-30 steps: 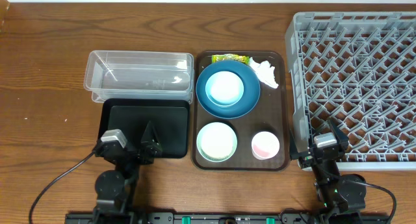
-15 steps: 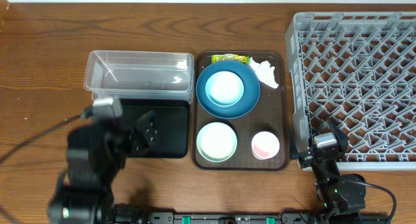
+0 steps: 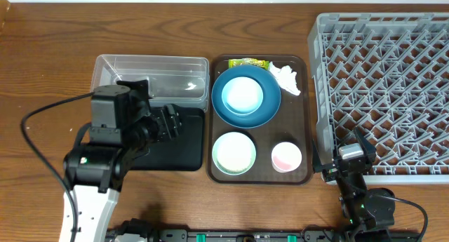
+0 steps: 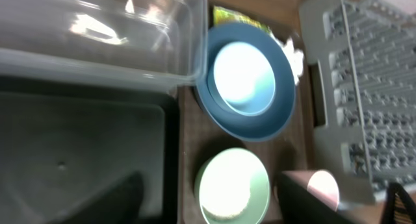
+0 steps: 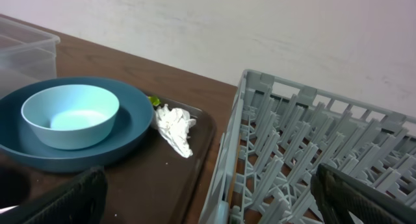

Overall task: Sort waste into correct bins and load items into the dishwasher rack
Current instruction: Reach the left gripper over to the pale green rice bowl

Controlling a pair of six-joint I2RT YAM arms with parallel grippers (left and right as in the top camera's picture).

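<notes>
Left claw above black tray, jaws seemingly apart, empty

On the bench the serving tray sits in the middle. The rack stands to its right, the tub to its left, and the flat tray just before the tub. On the serving tray, the wrapper and tissue lie at the back. Before them is the plate, bearing a bowl. At the front a second bowl, perhaps holding rice, sits left of the cup.

The table is grained brown wood. The tub is clear glossy plastic, the black tray matt, the rack dull grey plastic. The plate is smooth and glossy, the tissue crumpled paper.
</notes>
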